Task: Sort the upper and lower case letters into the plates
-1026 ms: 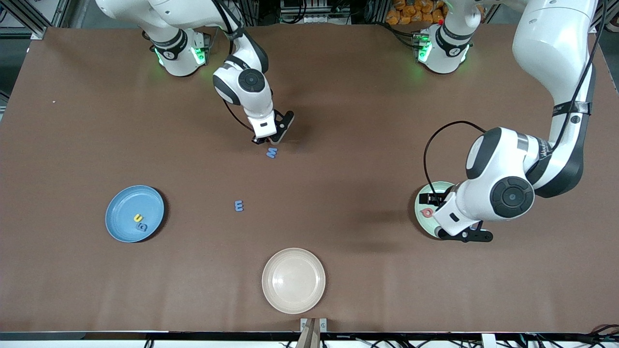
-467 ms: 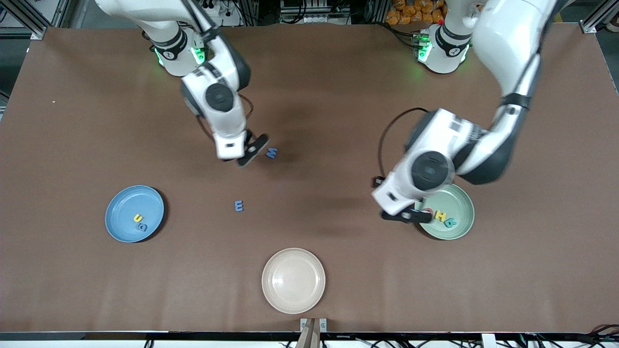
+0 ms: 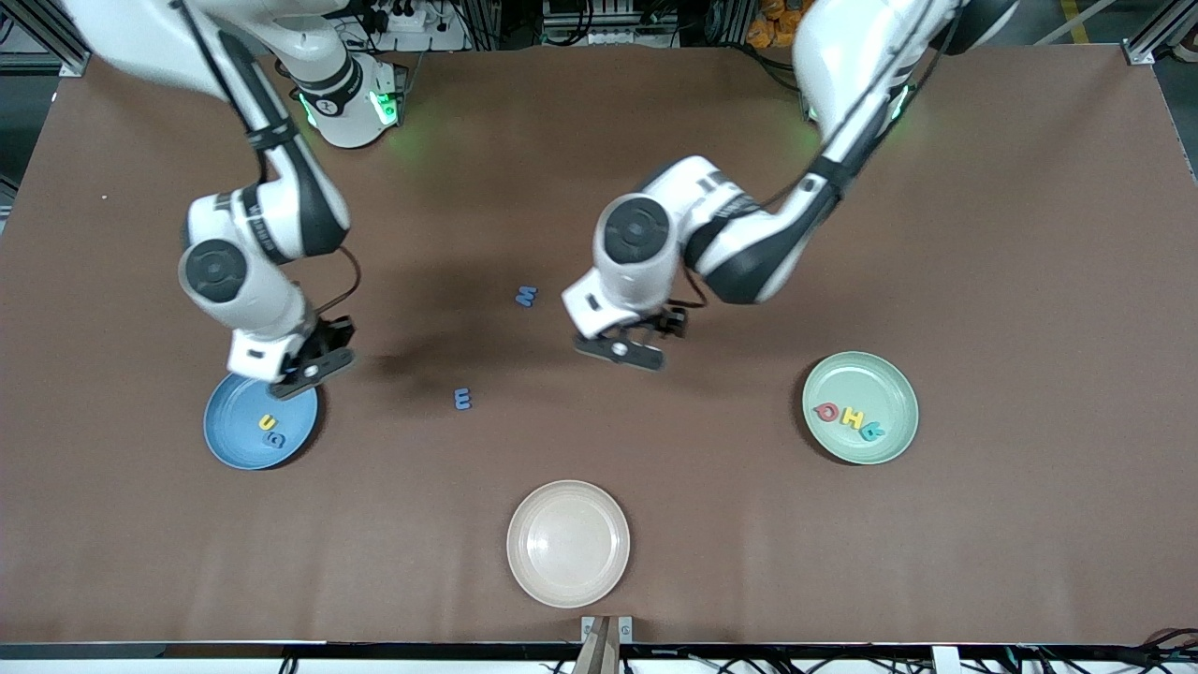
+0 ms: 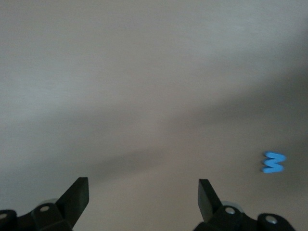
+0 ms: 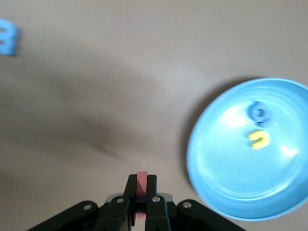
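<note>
Fingers of our right gripper (image 5: 141, 193) clench a red letter (image 5: 141, 182) over the blue plate's (image 3: 234, 449) rim — our left gripper (image 4: 143, 192) hangs released over bare table (image 3: 1029, 234).

Right tool (image 5: 141, 196) is clamped on a small red letter (image 5: 141, 182) over bare desk (image 5: 120, 62), just beside the sky-blue plate (image 5: 226, 192). The plate holds a blue letter (image 5: 257, 112) and a yellow letter (image 5: 260, 140), close together. Another blue letter (image 5: 7, 36) lies on the desk, well apart.

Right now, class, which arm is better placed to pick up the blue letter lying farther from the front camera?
The left. Its open left gripper hangs empty over the table beside that blue letter. The right gripper is shut on a red piece at the blue plate.
</note>
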You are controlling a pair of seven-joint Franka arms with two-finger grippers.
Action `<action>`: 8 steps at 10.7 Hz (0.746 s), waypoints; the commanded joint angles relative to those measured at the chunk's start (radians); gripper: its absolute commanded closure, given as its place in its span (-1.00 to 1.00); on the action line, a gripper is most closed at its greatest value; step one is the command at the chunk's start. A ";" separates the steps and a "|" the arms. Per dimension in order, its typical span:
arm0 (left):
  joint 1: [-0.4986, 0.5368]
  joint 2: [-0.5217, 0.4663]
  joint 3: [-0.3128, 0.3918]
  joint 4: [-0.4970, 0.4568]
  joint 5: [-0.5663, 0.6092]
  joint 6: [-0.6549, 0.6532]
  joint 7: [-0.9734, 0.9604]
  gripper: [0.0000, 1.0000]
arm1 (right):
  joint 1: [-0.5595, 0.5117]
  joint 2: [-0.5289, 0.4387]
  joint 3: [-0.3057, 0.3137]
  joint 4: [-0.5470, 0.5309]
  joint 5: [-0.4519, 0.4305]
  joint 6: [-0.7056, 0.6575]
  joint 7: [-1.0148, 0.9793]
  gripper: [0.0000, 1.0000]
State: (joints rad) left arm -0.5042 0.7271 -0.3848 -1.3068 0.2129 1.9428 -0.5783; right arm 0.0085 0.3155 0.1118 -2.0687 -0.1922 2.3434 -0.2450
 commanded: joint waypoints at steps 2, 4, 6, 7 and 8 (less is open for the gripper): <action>-0.069 0.067 0.014 0.007 -0.021 0.160 -0.008 -1.00 | -0.132 0.125 0.020 0.136 -0.134 0.049 0.015 1.00; -0.086 0.125 0.014 0.018 -0.020 0.292 -0.012 -1.00 | -0.172 0.160 0.020 0.169 -0.148 0.059 0.016 0.47; -0.128 0.141 0.015 0.018 -0.018 0.320 -0.038 -1.00 | -0.189 0.175 0.022 0.176 -0.138 0.076 0.021 -1.00; -0.146 0.143 0.017 0.018 -0.017 0.320 -0.046 -1.00 | -0.185 0.175 0.022 0.176 -0.138 0.074 0.023 -1.00; -0.161 0.141 0.017 0.020 -0.015 0.320 -0.049 -1.00 | -0.185 0.175 0.022 0.176 -0.139 0.074 0.018 -1.00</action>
State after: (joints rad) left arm -0.6314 0.8693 -0.3824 -1.3087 0.2128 2.2625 -0.6089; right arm -0.1632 0.4803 0.1141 -1.9134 -0.3121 2.4221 -0.2424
